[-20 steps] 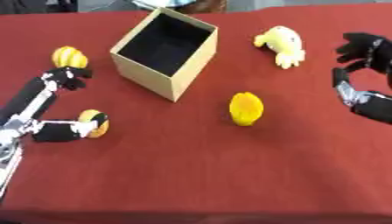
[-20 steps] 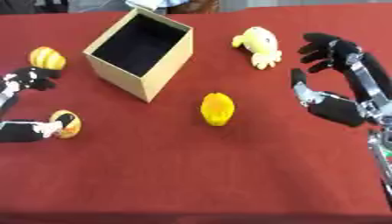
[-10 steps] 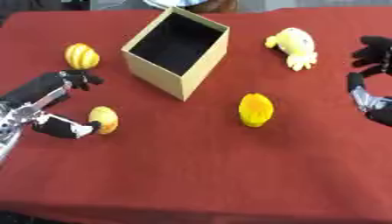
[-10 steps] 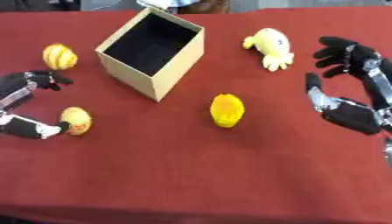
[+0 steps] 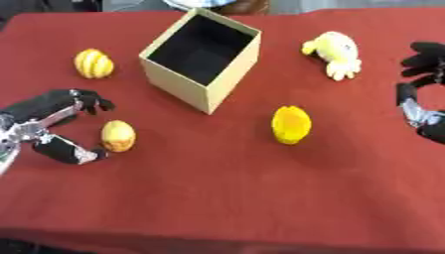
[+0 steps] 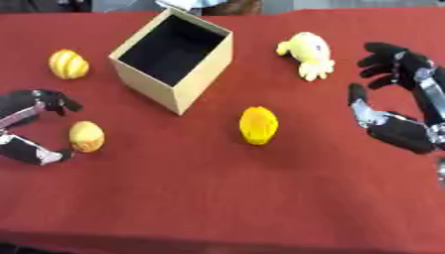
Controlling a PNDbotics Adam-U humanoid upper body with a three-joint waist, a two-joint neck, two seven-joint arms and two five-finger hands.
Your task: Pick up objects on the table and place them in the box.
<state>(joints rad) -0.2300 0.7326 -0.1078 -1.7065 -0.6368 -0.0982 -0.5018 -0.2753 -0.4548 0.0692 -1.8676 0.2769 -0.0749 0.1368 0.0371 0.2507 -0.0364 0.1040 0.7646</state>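
Red cloth covers the table. Nearest, at the left edge, the left hand lies low over the cloth, its fingers and thumb spread in a wide curve with a small round orange fruit just beyond their tips; the thumb tip sits just beside the fruit, and whether it touches I cannot tell. Toward the middle lies a round yellow-orange fruit, on its own. At the right edge the right hand hangs above the cloth, fingers spread and lightly curled, holding nothing. Farther back, a ridged yellow fruit lies at the left, well apart from the left hand. The tan cardboard box stands open-topped behind the centre, its dark inside showing nothing. Right of it lies a pale yellow soft toy.
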